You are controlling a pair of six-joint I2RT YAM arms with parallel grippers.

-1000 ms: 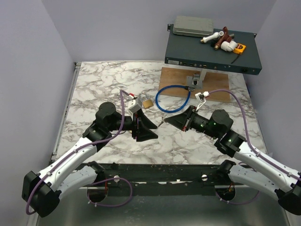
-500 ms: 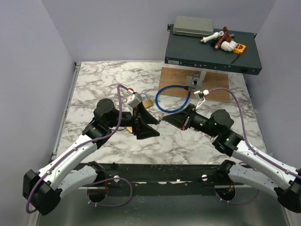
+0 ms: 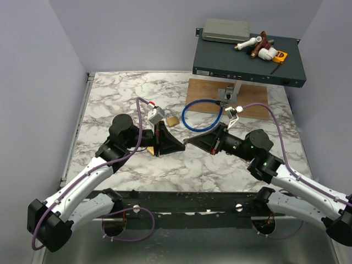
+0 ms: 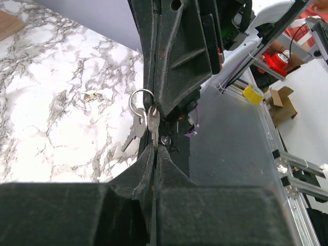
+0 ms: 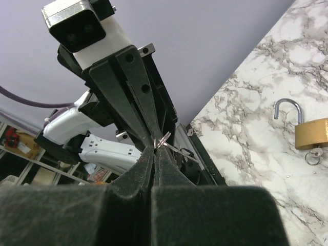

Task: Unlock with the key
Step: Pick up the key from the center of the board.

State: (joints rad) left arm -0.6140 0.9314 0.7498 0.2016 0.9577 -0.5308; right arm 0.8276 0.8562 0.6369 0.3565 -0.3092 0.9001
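The key (image 4: 152, 123) is a slim silvery piece on a small ring (image 4: 141, 99), held in the air between the two grippers over the middle of the table. My left gripper (image 4: 155, 147) is shut, with the key's blade running into its tips. My right gripper (image 5: 160, 146) meets it tip to tip and is shut on the ring end (image 5: 164, 139). In the top view the two grippers (image 3: 182, 144) (image 3: 188, 142) touch noses. A brass padlock (image 5: 311, 134) lies on the marble with its silver shackle (image 5: 286, 107) standing up; it also shows behind the left gripper as the padlock (image 3: 172, 121).
A blue cable loop (image 3: 202, 114) lies behind the grippers, beside a wooden board (image 3: 258, 99). A dark equipment box (image 3: 247, 63) with pipe fittings on it stands at the back right. Another small bunch of keys (image 4: 88, 95) lies on the marble table (image 3: 115, 99).
My left gripper rose a little, level with the right gripper's tips, and went from open to shut on the key. The right gripper edged left, still shut.
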